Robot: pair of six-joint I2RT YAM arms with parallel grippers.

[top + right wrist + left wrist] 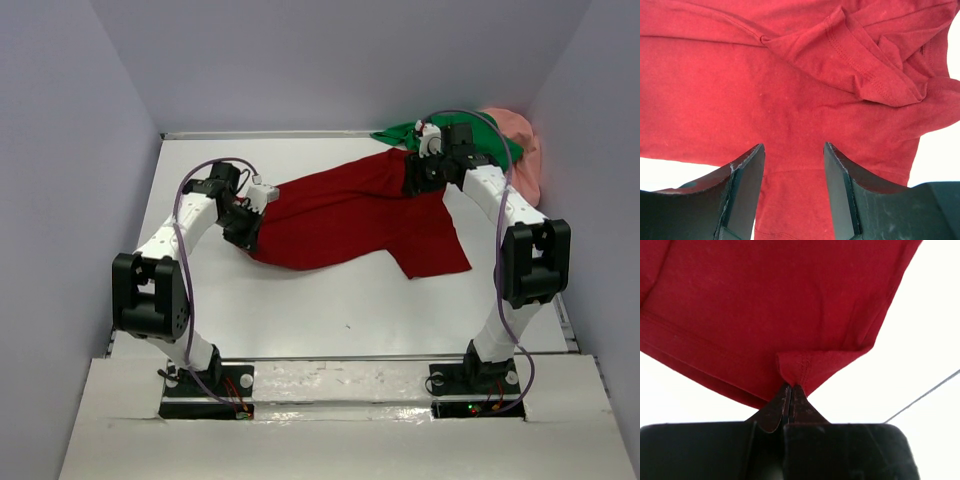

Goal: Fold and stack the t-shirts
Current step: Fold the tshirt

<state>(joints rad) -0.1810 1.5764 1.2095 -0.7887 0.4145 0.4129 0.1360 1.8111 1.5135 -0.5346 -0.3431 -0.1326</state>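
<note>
Dark red shirt lies spread across mid tabletop, with the green shirt and pink shirt bunched in the far right corner. Left gripper is pinched tight on a fold of the red shirt's left hem. Right gripper is over its right end, jaws apart, gripping nothing.

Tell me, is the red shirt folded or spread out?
Spread out, not folded: the dark red t-shirt lies stretched across the table, rumpled, its edge pinched by the left gripper.

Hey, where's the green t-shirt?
In the top view, the green t-shirt lies at the far right corner of the table, between the dark red t-shirt and the salmon pink t-shirt, partly hidden by the right arm.
</note>
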